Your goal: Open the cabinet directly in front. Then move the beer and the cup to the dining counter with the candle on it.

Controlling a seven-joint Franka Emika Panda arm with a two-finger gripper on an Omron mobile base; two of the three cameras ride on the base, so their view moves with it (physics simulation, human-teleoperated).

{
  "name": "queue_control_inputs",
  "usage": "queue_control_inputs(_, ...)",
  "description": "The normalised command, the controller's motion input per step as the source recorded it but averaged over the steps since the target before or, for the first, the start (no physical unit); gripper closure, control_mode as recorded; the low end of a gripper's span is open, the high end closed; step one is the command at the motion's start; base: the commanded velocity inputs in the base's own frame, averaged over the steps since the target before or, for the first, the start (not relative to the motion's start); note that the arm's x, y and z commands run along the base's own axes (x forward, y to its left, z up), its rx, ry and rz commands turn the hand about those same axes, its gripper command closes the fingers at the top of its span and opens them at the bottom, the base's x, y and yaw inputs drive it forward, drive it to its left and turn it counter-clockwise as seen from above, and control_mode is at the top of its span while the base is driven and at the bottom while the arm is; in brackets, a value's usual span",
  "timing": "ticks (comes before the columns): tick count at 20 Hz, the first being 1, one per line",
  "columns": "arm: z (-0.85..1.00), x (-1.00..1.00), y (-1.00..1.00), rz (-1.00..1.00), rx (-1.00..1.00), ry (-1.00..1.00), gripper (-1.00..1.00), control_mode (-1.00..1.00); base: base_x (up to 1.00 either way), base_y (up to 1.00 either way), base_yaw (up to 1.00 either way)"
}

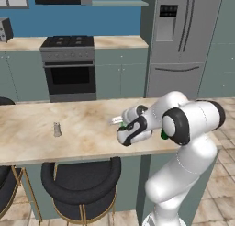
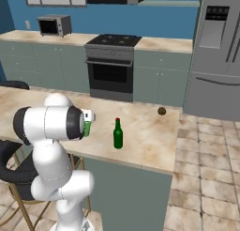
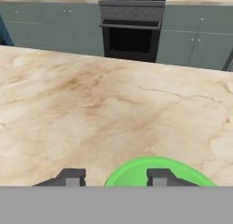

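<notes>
The beer, a slim dark green bottle with a red cap, stands upright on the dining counter. The bright green cup stands on the same top to the bottle's left, partly behind my arm. In the hand view its rim lies right under my gripper. The jaws are open: one fingertip is over the cup's mouth and the other is outside its wall with a gap. Cabinets are in view along the back wall.
A small grey candle stands on the dining counter to the left. A dark round object lies near the far right corner. Black stools sit below the near edge. Stove and fridge stand across the aisle.
</notes>
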Motion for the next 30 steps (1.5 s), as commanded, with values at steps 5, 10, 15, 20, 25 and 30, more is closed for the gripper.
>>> queue_control_inputs(5, 1.0, 0.05, 0.25, -0.2, 0.0, 0.0, -1.0, -1.0, 0.0, 0.0, 0.0)
queue_control_inputs(10, 1.0, -0.1, 0.15, -0.22, 0.0, 0.0, -1.0, -1.0, 0.0, 0.0, 0.0)
queue_control_inputs(15, 1.0, -0.9, 0.0, -0.14, 0.0, 0.03, -1.0, -1.0, 0.0, 0.0, 0.0)
queue_control_inputs(20, 1.0, -1.0, -0.03, -0.03, 0.0, 0.06, -1.0, -1.0, 0.0, 0.0, 0.0)
queue_control_inputs(25, 0.89, -1.0, -0.29, 0.0, 0.02, 0.18, -1.0, -1.0, 0.0, 0.0, 0.0)
queue_control_inputs(30, -0.18, -1.0, -0.61, 0.0, 0.01, -0.01, -1.0, -1.0, 0.0, 0.0, 0.0)
